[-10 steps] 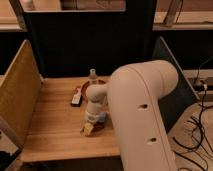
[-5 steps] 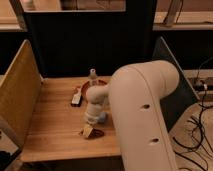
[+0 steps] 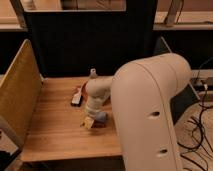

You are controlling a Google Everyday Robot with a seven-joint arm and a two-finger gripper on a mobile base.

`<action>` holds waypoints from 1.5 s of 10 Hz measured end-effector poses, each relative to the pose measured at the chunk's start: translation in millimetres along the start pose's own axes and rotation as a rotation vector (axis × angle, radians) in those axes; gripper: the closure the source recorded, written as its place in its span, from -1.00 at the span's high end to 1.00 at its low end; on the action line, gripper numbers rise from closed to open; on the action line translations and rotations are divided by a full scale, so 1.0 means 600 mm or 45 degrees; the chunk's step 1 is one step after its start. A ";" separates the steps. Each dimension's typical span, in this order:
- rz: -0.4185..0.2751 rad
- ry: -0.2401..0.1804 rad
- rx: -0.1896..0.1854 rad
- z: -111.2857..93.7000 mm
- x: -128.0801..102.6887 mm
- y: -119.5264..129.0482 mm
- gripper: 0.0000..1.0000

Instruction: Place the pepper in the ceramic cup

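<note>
One dark red, slightly glossy sliver shows at the gripper, just beside the blue sponge (image 3: 101, 117); the rest is hidden. Right there the gripper (image 3: 90, 121) is clenched; whether it clasps the pepper cannot be told.

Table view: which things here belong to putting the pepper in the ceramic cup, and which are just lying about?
For the job: gripper, shut, low over the table, front middle; pale thing at its tip, can't tell what; pepper not made out.
Lying about: orange-red bowl; clear bottle; dark flat item; bluish thing.
</note>
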 end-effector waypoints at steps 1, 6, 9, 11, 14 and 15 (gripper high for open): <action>0.018 -0.010 0.044 -0.024 -0.001 -0.019 -1.00; 0.310 -0.192 0.197 -0.110 0.043 -0.129 -1.00; 0.460 -0.361 0.293 -0.184 0.063 -0.197 -1.00; 0.426 -0.412 0.346 -0.226 0.031 -0.219 -1.00; 0.423 -0.440 0.431 -0.283 0.033 -0.235 -1.00; 0.451 -0.446 0.466 -0.304 0.054 -0.234 -1.00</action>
